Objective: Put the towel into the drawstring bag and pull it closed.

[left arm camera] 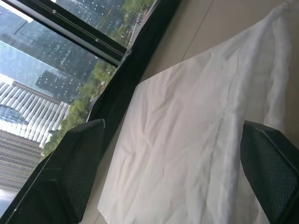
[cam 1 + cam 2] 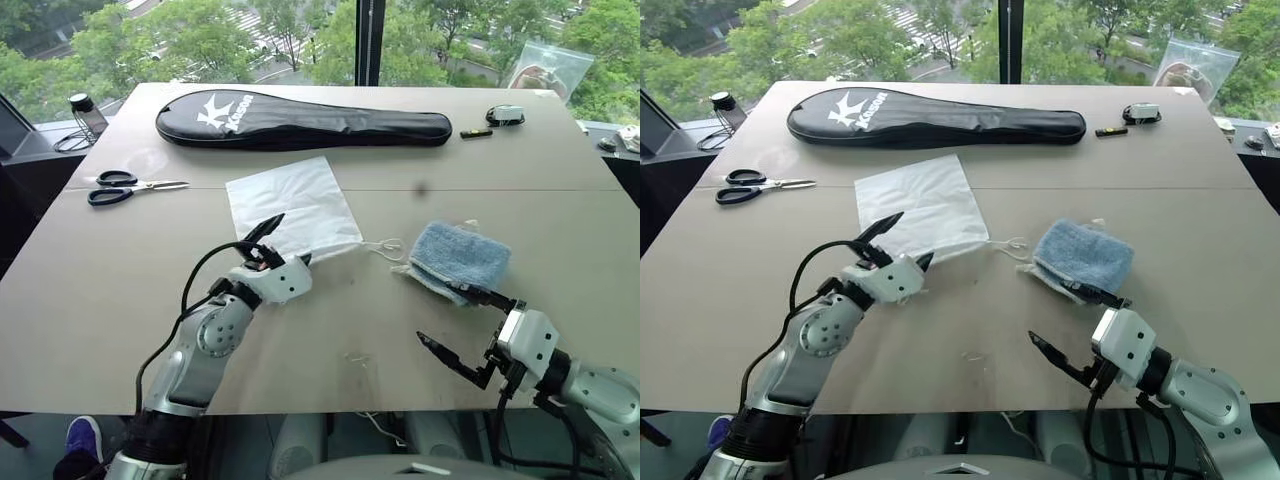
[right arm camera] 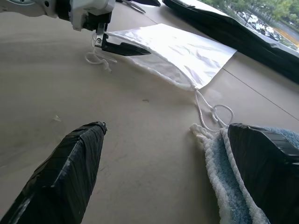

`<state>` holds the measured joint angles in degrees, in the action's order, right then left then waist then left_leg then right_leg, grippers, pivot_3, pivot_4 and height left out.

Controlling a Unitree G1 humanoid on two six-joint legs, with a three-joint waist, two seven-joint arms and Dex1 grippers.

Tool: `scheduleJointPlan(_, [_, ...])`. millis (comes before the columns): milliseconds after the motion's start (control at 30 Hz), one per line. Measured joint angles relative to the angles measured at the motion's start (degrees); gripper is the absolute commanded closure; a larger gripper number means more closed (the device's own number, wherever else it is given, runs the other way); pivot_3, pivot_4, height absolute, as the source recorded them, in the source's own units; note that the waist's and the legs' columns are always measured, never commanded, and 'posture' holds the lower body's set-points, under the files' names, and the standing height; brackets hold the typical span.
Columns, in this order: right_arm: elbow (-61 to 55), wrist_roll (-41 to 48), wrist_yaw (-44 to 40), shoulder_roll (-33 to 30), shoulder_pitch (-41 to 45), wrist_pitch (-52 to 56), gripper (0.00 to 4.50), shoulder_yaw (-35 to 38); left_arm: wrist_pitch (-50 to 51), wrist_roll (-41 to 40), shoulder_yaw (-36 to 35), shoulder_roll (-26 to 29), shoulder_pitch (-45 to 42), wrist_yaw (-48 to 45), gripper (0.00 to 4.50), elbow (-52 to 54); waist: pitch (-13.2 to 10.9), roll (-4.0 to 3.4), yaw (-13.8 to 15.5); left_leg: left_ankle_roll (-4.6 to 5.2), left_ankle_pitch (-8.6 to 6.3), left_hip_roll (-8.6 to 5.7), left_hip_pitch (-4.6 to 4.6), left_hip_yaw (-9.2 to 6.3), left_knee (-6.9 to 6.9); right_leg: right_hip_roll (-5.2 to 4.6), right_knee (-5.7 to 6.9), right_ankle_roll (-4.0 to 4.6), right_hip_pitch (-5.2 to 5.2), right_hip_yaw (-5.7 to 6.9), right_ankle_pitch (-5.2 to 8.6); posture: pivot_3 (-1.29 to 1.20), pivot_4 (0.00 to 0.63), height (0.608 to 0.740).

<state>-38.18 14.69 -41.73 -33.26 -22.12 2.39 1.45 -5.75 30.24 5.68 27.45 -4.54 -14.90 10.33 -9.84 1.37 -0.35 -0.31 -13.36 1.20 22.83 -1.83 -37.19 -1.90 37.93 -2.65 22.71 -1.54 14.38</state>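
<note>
At centre frame, we see the left hand (image 2: 277,238), fingers wide, poised over the thin translucent white drawstring bag (image 2: 293,205) to open it; the right hand (image 2: 462,325), equally wide and empty, waits beside the fluffy light-blue towel (image 2: 455,255) on the tabletop (image 2: 520,170).

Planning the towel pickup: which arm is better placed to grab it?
Probably the right. The right gripper is open with one finger at the towel edge, while the left gripper is open over the drawstring bag.

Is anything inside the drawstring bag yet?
Nothing visible: the drawstring bag lies flat and thin on the table. The towel sits apart beside it. The bag's underside is hidden.
</note>
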Motion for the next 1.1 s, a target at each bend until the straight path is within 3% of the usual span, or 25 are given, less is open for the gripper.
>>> scheduleJointPlan(33, [0.0,-0.16,0.23,0.0,-0.01,0.07,0.0,0.0,0.69,-0.01,0.14,-0.33,-0.2,-0.08,0.04,-0.23,0.0,0.0,-0.04,0.0,0.0,0.0,0.0,0.0,0.0,0.01,0.0,0.0,0.0,0.0,0.0,0.0,0.15,0.74])
scheduleJointPlan(167, [-0.01,-2.32,3.45,1.33,0.56,1.56,0.0,-0.1,5.52,-2.43,0.71,-2.64,-2.26,-2.76,1.18,-1.03,0.0,0.0,-0.04,0.0,0.0,0.0,0.0,-0.01,-0.01,0.01,0.02,0.0,0.0,0.01,0.0,0.0,0.15,0.74])
scheduleJointPlan(367, [-3.91,-4.22,9.62,-0.18,5.38,21.1,0.0,-0.48,17.36,-15.24,-1.36,-5.49,-6.7,-11.81,4.16,-1.15,0.0,0.0,-0.14,0.0,0.0,-0.02,0.01,-0.08,-0.05,0.03,0.06,0.05,0.0,0.04,-0.03,0.0,0.15,0.74])
scheduleJointPlan(400, [-4.16,-3.51,9.61,-0.27,5.6,22.54,0.0,-0.45,18.12,-16.06,-1.81,-5.43,-7.08,-12.39,4.47,-1.15,0.0,0.01,-0.15,0.0,0.0,-0.02,0.01,-0.1,-0.05,0.06,0.06,0.05,0.0,0.05,-0.03,0.0,0.15,0.74])
scheduleJointPlan(500, [-4.35,5.81,9.25,1.98,5.87,28.87,0.0,4.23,24.97,-23.04,-4.38,-5.66,-9.37,-16.22,4.47,-0.89,0.0,0.01,-0.15,0.0,0.0,-0.03,0.07,-0.12,-0.05,0.07,0.05,0.11,-0.01,0.05,-0.06,0.0,0.15,0.74])
scheduleJointPlan(633, [-4.2,9.87,11.98,3.28,8.01,32.33,0.0,10.42,37.66,-34.87,-8.26,-6.18,-11.95,-21.62,4.47,2.54,0.0,0.02,-0.29,0.0,0.0,-0.04,0.09,-0.09,-0.12,0.05,0.04,0.0,-0.01,0.03,-0.02,0.0,0.15,0.74])
scheduleJointPlan(800, [-0.82,12.89,17.48,6.28,11.94,38.26,0.0,13.1,53.54,-47.09,-12.98,-5.64,-16.96,-23.47,4.47,4.56,-0.01,0.01,-0.42,0.0,0.0,-0.04,0.06,-0.14,-0.11,0.15,0.08,0.01,0.0,0.04,-0.02,0.0,0.15,0.74])
scheduleJointPlan(933, [4.16,12.96,22.17,7.15,16.43,44.01,0.0,13.09,60.03,-51.64,-14.24,-5.84,-19.61,-22.07,4.47,5.14,-0.01,0.01,-0.48,0.0,0.0,-0.06,0.06,-0.09,-0.12,0.13,0.07,0.04,0.0,-0.02,-0.04,0.0,0.15,0.74])
scheduleJointPlan(1100, [12.89,12.64,29.98,11.58,28.78,52.8,0.0,12.95,63.51,-54.02,-13.81,-7.61,-22.37,-18.2,4.47,6.72,-0.02,-0.01,-0.53,0.0,0.01,-0.07,0.04,-0.09,-0.09,0.15,0.11,0.22,0.01,-0.05,-0.15,0.0,0.15,0.74])
